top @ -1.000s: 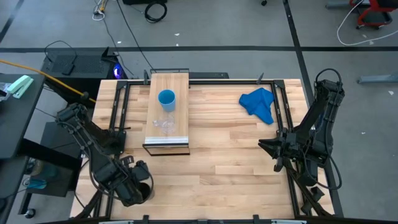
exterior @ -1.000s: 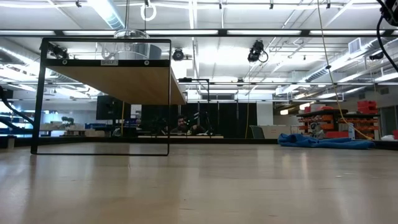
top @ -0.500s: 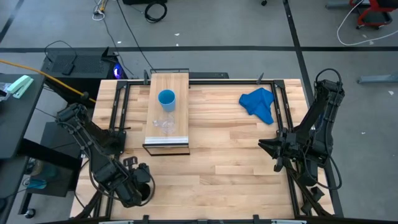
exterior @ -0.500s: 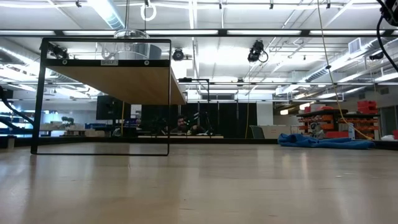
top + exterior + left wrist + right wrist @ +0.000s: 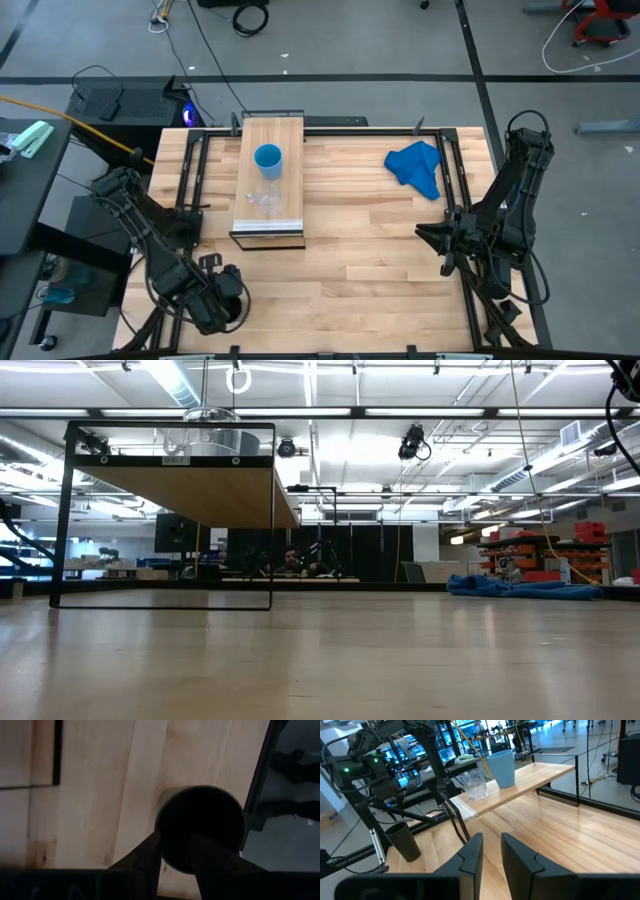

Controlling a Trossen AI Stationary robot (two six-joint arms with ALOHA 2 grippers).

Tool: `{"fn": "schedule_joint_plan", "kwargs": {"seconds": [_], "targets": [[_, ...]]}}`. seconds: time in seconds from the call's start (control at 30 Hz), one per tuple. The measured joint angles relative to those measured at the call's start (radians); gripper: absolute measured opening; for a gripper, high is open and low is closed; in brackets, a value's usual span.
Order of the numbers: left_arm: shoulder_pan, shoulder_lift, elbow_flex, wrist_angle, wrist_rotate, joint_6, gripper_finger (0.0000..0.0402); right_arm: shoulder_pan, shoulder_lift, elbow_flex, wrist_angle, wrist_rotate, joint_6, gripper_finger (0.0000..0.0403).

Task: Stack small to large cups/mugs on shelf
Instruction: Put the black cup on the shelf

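While the left pincer (image 5: pixel 175 851) hovers above the black cup's (image 5: pixel 202 827) rim, the cup stands on the counter (image 5: pixel 380 250). Right pincer (image 5: pixel 491 851) waits, fingers slightly apart.

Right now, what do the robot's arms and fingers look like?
Both arms are dark and made of jointed links with black cables looped along them. The left arm and right arm look alike. Each ends in two flat, dark, tapering fingers. I see no markings on them.
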Motion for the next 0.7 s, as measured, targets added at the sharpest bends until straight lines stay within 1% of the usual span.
{"fn": "schedule_joint_plan", "kwargs": {"seconds": [0.1, 0.17, 0.27, 0.5, 0.7], "targets": [[0.008, 0.033, 0.000, 0.000, 0.044, 0.017, 0.0107, 0.000, 0.000, 0.000, 0.000, 0.000, 0.000, 0.0075], [0.008, 0.053, -0.001, -0.003, 0.052, 0.035, 0.0106, 0.000, 0.000, 0.000, 0.000, 0.000, 0.000, 0.0075], [0.018, 0.066, -0.001, -0.050, 0.059, 0.025, 0.0105, 0.000, 0.000, 0.000, 0.000, 0.000, 0.000, 0.0075], [0.020, 0.067, -0.001, -0.054, 0.025, 0.008, 0.0105, 0.000, 0.000, 0.000, 0.000, 0.000, 0.000, 0.0075], [0.030, 0.067, -0.001, -0.033, 0.022, 0.003, 0.0095, 0.000, 0.000, 0.000, 0.000, 0.000, 0.000, 0.0075]]}}
